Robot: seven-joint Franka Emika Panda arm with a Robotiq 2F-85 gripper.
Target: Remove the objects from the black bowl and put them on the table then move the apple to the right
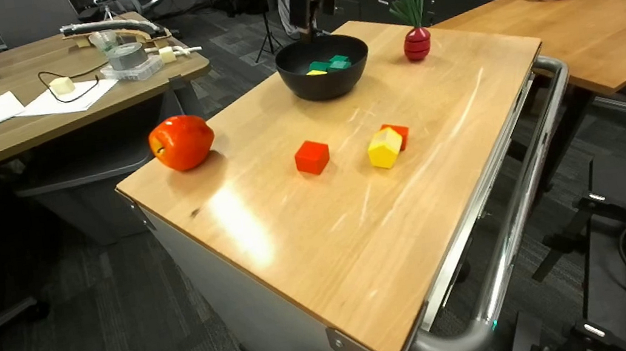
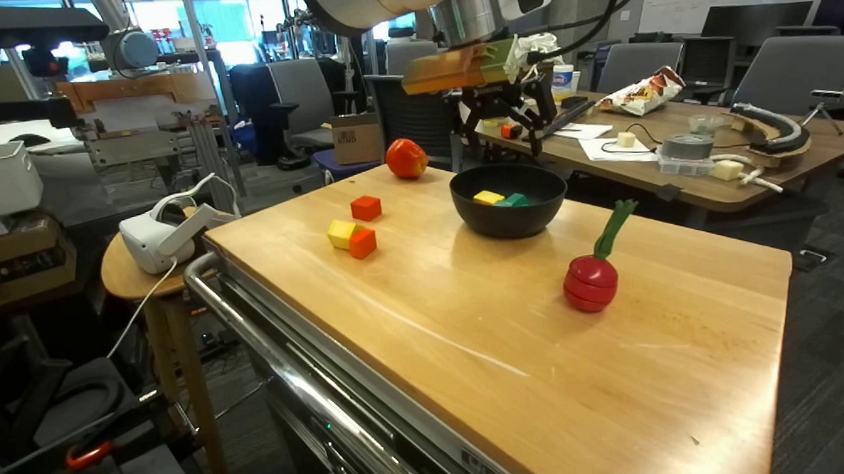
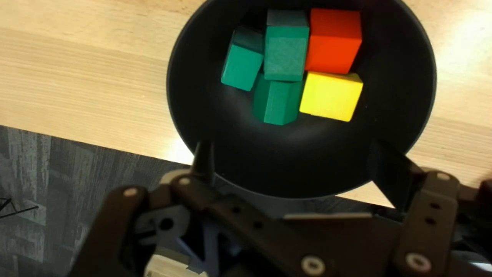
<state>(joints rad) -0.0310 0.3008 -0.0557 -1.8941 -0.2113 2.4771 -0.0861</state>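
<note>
Bowl [image 3: 300, 150], black and round, fills the upper middle of the wrist view and holds three green blocks [image 3: 286, 54] bunched together, with a red block [image 3: 334, 42] and a yellow block [image 3: 331, 96] to their right. The jaws enter from the bottom of this view, spread wide and grasping nothing, their tips overlapping the bowl's lower rim; whether either touches it cannot be told.

In an exterior view, the counter [image 1: 295, 221] fills the middle of the frame. A lone red block [image 1: 312, 158] lies near its centre; right of that, another yellow block [image 1: 384, 150] partly hides another red block [image 1: 403, 133]. A dark red toy fruit with a green top [image 1: 417, 46] stands at upper right, and the large red-orange apple [image 1: 181, 142] sits by the counter's edge, left of centre.

Unloading looks only partly done, and the apple's move seems to come after. The likeliest trouble is crowding: closing on the packed green blocks could catch two or tip a neighbour. Jaws this wide could also strike the rim when descending and nudge the bowl toward the floor [image 3: 61, 177] showing past the counter's edge at lower left. Later, the round apple could slip or roll off, so near the edge.
</note>
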